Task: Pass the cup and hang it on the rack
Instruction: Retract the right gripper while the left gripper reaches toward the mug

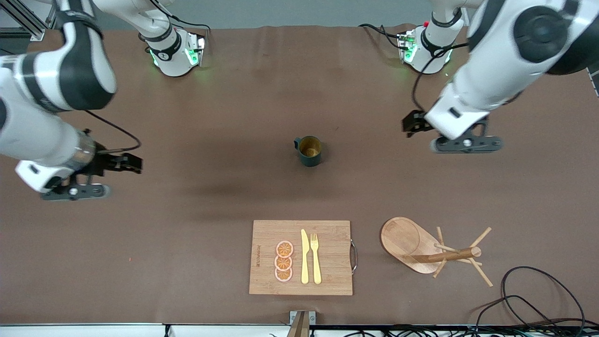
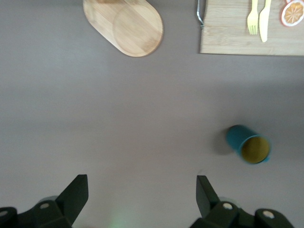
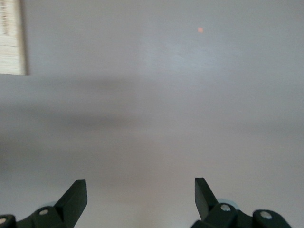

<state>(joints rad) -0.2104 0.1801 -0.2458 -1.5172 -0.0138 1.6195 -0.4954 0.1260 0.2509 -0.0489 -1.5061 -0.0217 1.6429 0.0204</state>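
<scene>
We record a brown tabletop (image 1: pixel 224 234) covered edge to edge in a matte sheet with faint creases; it reads grey in both wrist views. Above its upper edge runs a grey floor strip, with an aluminium frame at one corner. Both arm bases stand on the sheet, green lights lit. Loose black cables (image 1: pixel 529 299) coil at the corner nearest the front camera, toward the left arm's end.

The cup (image 1: pixel 309 150) stands upright at mid-table, mouth up, yellow interior showing, handle toward the right arm's end. We see nothing touching it. The rack (image 1: pixel 423 245) stands upright on its base, nearer the front camera than the cup, toward the left arm's end, its post and pegs raised above the tabletop. Beside it sits a cutting board (image 1: pixel 327 276) carrying three orange slices (image 1: pixel 284 261), a knife (image 1: pixel 304 257) and a fork (image 1: pixel 315 258).

The left gripper (image 2: pixel 142 190) hangs over bare tabletop, well apart from the cup, fingers (image 2: pixel 76 192) spread and empty. The right gripper (image 3: pixel 141 192) hangs over bare tabletop at its own end, fingers (image 3: pixel 76 194) likewise spread and empty.
</scene>
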